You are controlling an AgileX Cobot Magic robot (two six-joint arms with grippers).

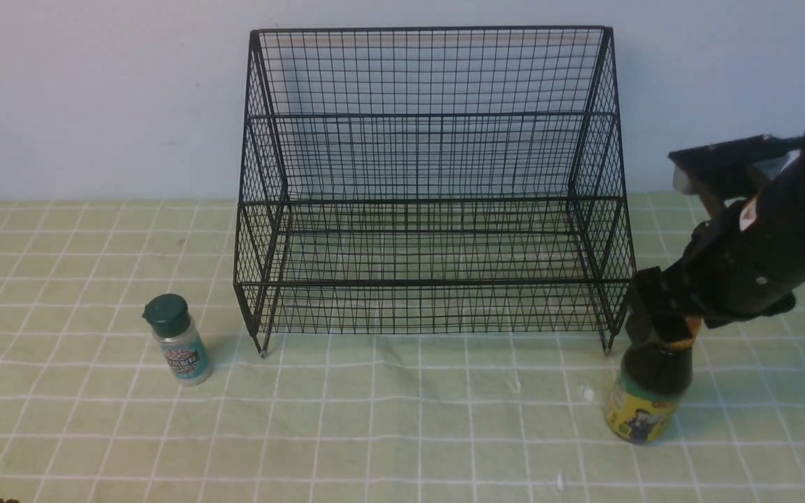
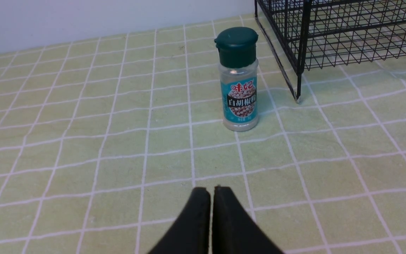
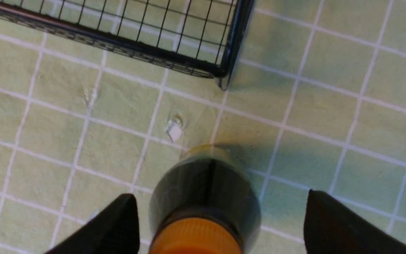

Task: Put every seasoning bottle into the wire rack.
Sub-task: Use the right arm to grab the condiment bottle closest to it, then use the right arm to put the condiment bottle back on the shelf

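Observation:
The black wire rack (image 1: 430, 188) stands at the back centre, with nothing on its shelves. The small clear shaker (image 1: 177, 348) with dark green cap and teal label stands upright left of the rack's front left leg. It also shows in the left wrist view (image 2: 239, 81), ahead of my shut, empty left gripper (image 2: 211, 192). The dark-sauce bottle (image 1: 647, 395) with orange cap and yellow label stands by the rack's front right leg. My right gripper (image 1: 657, 325) hangs over its cap. In the right wrist view the gripper (image 3: 220, 195) is open with one finger on each side of the bottle (image 3: 206, 190), gaps showing.
A green checked cloth (image 1: 402, 419) covers the table, and a pale wall runs behind the rack. The rack's front right leg (image 3: 224, 83) stands close beyond the sauce bottle. A small white scrap (image 3: 174, 132) lies on the cloth near the bottle.

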